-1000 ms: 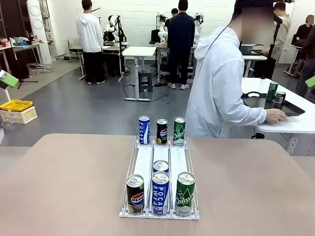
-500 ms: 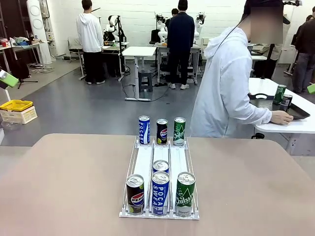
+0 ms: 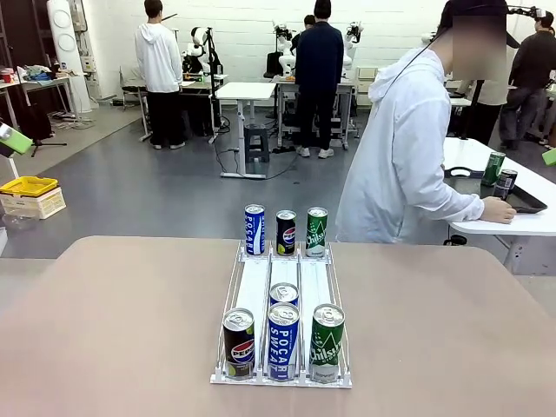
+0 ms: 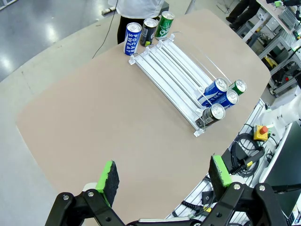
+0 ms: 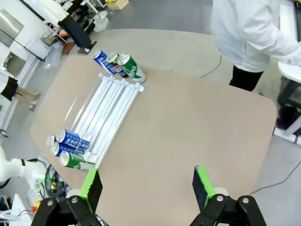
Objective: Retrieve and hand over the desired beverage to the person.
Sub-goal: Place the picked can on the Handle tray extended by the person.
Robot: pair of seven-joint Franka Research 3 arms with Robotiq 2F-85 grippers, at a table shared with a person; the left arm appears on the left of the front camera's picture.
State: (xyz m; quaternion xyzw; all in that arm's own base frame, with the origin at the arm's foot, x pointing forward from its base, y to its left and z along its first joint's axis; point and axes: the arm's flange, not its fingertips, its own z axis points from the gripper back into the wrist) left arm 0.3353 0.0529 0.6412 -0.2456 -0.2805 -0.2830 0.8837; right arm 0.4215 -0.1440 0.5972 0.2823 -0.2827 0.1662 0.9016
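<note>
a white can rack (image 3: 284,287) sits mid-counter (image 3: 113,321); at the rack's near end stand a pepsi can (image 3: 239,343), a pocari sweat can (image 3: 283,340) and a green chilsung can (image 3: 327,342), with one more can (image 3: 284,293) just behind the pocari; at the rack's far end stand three more cans (image 3: 285,231); the person (image 3: 408,152) stands beyond the rack's far right corner, turned aside, one hand (image 3: 499,209) on a neighbouring white table (image 3: 521,221); the left claw (image 4: 164,176) hangs spread wide above the counter, holding nothing; the right claw (image 5: 146,186) likewise gapes wide with nothing in it.
</note>
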